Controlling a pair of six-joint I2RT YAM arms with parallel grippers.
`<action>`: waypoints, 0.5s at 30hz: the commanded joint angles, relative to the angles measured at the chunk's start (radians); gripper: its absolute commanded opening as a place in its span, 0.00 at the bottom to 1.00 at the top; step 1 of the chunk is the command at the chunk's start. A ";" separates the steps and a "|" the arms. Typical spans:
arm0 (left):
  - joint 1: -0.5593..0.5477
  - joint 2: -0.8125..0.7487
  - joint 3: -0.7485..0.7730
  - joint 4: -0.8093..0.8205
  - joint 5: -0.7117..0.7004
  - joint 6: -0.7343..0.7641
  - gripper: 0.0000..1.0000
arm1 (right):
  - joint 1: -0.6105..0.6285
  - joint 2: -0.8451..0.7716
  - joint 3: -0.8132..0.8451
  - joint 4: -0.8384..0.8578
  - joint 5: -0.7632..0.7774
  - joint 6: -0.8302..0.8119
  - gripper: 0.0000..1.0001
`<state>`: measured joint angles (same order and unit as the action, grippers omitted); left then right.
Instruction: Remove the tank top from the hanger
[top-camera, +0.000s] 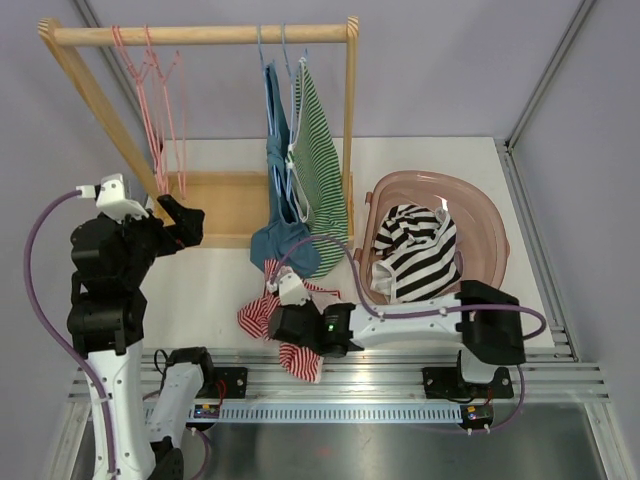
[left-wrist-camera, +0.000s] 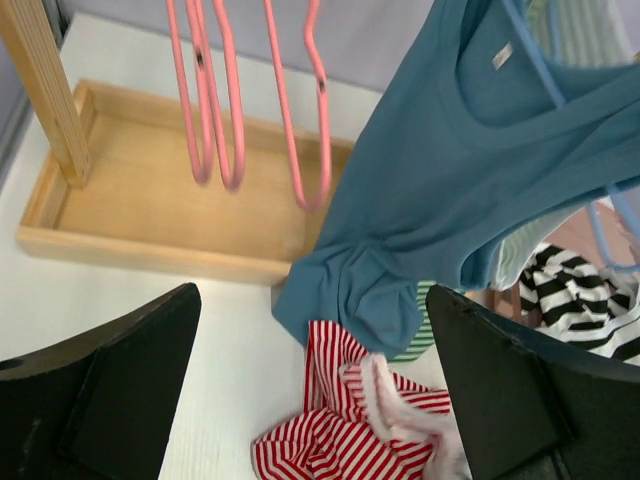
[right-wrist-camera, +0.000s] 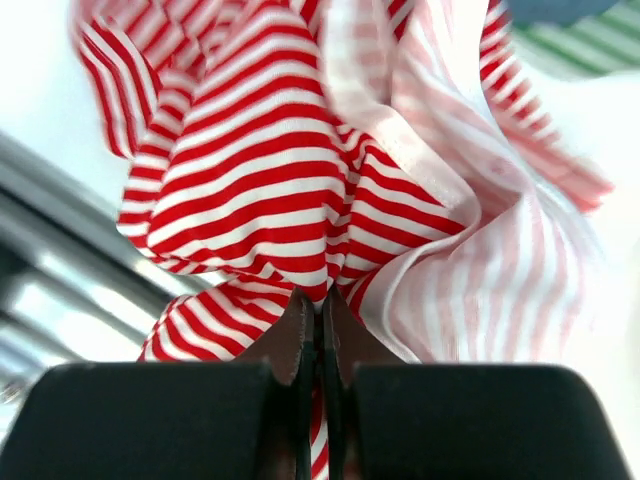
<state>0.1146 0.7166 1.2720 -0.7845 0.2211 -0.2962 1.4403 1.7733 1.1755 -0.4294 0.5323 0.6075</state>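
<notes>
The right claw is pinching tight on a fold of the red-and-white striped tank top, which is lying crumpled on the desk near the front rail, off any hanger and just below the hanging clothes. The grip looks meant to carry the loose cloth to the basket. The left claw is hovering with its fingers spread wide and holding nothing, facing the bare pink hangers dangling from the wooden rack, seemingly standing clear with the garment free. Beside them a blue top and a green striped top are hanging from the same rail, the blue hem drooping close over the tank top. A black-and-white striped garment is sitting in the pink basket at the right. A small white label is showing inside the blue top's neckline, too small to read; no other writing is visible.
</notes>
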 joint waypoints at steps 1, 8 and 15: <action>0.003 -0.063 -0.117 0.154 0.011 -0.015 0.99 | 0.011 -0.187 0.027 -0.041 0.095 -0.037 0.00; 0.005 -0.160 -0.296 0.212 -0.120 -0.035 0.99 | 0.012 -0.380 0.084 -0.202 0.195 -0.080 0.00; 0.003 -0.143 -0.361 0.234 -0.215 -0.050 0.99 | 0.012 -0.572 0.159 -0.256 0.312 -0.178 0.00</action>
<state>0.1146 0.5610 0.9260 -0.6289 0.0727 -0.3332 1.4456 1.2823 1.2453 -0.6598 0.7048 0.4988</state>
